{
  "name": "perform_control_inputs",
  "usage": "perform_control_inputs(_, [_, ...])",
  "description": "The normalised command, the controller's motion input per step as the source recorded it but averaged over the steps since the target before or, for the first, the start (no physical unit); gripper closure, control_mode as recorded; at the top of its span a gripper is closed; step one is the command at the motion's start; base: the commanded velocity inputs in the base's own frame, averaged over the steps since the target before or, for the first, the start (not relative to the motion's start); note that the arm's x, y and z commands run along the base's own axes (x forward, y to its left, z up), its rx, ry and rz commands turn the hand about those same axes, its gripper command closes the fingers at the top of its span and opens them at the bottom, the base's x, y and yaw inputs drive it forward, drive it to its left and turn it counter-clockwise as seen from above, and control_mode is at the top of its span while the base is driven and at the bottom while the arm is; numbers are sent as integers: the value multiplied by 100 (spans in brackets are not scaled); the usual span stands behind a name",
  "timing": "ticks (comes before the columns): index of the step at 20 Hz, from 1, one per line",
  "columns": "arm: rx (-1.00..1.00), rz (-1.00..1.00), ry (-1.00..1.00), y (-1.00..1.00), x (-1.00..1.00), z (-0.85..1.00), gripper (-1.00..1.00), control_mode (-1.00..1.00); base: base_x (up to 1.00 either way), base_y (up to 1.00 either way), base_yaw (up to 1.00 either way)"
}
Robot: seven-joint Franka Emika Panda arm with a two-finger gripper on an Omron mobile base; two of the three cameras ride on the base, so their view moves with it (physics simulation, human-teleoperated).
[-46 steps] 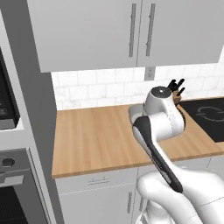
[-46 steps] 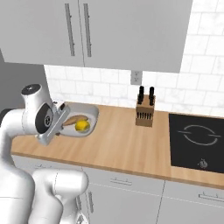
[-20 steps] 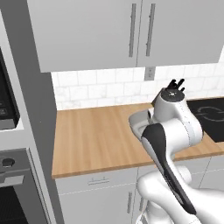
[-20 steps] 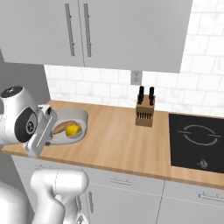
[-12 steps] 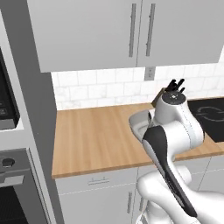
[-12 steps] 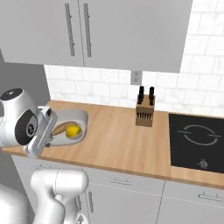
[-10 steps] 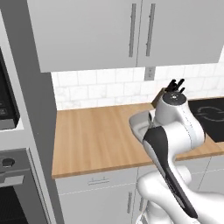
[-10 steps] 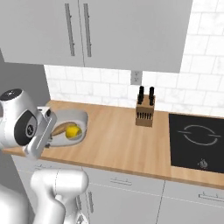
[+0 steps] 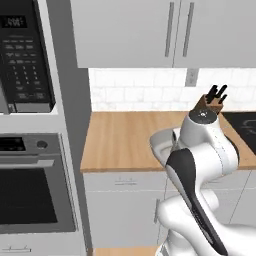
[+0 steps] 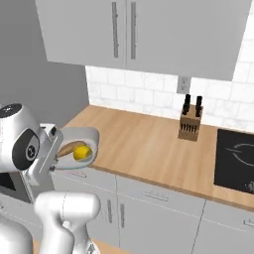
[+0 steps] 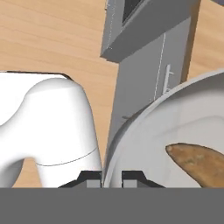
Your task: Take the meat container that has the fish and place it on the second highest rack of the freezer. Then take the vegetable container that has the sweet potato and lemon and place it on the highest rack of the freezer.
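My gripper (image 11: 110,178) is shut on the rim of the vegetable container (image 11: 144,118), a pale grey bowl held out over the counter's front edge. In the right base view the container (image 10: 89,135) hangs at the left, in front of the arm, with the gripper (image 10: 54,149) at its near rim. Inside lie the orange-brown sweet potato (image 10: 68,147) (image 11: 199,162) and the yellow lemon (image 10: 82,153). The freezer, its racks and the meat container with the fish are out of view.
The wooden counter (image 10: 144,144) carries a knife block (image 10: 191,121) (image 9: 212,99) and a black cooktop (image 10: 237,158) at the right. A microwave (image 9: 25,55) and a built-in oven (image 9: 30,192) sit in a tall grey column at the left. Wall cabinets (image 9: 165,30) hang overhead.
The whole scene has shifted: the base has moved, so the microwave and oven column now fills the left. The container stays in my gripper, carried with the arm.
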Motion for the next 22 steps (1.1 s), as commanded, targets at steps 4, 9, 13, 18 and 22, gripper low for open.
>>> perform_control_inputs(4, [0,0,0,0,0,0,100,100,-56,11,70])
perform_control_inputs(9, [0,0,0,0,0,0,100,100,-23,64,82])
perform_control_inputs(13, [0,0,0,0,0,0,100,100,-12,100,57])
perform_control_inputs(18, [0,0,0,0,0,0,100,100,45,95,35])
perform_control_inputs(22, [0,0,0,0,0,0,100,100,100,93,0])
